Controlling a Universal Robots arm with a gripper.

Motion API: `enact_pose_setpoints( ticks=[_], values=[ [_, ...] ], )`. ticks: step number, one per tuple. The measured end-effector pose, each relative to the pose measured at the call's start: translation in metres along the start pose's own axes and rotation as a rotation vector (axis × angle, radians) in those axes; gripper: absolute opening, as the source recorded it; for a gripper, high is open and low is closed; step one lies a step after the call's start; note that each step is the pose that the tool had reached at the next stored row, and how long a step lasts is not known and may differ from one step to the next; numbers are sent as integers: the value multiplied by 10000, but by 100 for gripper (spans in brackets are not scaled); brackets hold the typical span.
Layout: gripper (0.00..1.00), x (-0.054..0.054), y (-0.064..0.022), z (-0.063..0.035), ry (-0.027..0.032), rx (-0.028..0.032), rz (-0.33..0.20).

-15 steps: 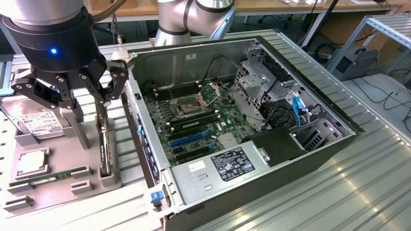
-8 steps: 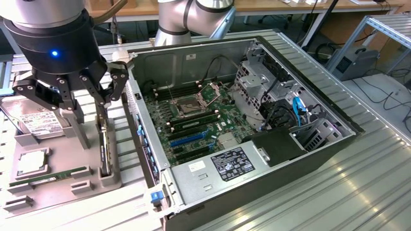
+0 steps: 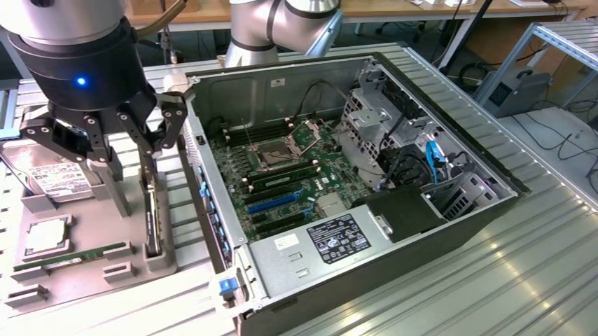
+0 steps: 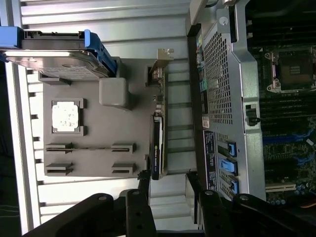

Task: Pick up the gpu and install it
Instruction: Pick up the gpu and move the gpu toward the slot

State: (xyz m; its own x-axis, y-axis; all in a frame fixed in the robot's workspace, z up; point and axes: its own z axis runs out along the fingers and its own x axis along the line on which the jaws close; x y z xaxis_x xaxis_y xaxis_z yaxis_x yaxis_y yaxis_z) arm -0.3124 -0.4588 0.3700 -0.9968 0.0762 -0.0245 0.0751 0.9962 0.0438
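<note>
1. While I stand by the ridged metal worktop [image 3: 486,294], I see the pincer [image 3: 122,148] hanging part open over a grey tray [image 3: 89,283]. It holds nothing.
2. The gpu [image 3: 150,210] is in that tray. It stands up on its thin edge in a slot on the side of the tray nearest the computer case [image 3: 402,269].
3. In the wrist view, the pincer [image 4: 168,185] has one of its black fingers [image 4: 144,181] on each side of the near end of the gpu [image 4: 156,148]. The card is closer to one finger than to the other. I cannot tell if that finger touches it.
4. A pale metal bracket [image 4: 160,74] sits at the far end of the card.
5. The tray holds other things too. There is a silver hard drive [image 3: 56,178], a small square chip [image 3: 45,236] and a thin green memory stick [image 3: 75,255].
6. The computer case lies on its side with its cover off. Inside I see a green board [image 3: 323,183] with blue slots [image 3: 276,199].
</note>
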Motion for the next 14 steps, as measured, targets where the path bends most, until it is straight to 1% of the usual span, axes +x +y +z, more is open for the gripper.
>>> enact_pose_setpoints(
  ticks=[14],
  values=[
    [42, 1, -2, 47, 0, 0, 0]
  ],
)
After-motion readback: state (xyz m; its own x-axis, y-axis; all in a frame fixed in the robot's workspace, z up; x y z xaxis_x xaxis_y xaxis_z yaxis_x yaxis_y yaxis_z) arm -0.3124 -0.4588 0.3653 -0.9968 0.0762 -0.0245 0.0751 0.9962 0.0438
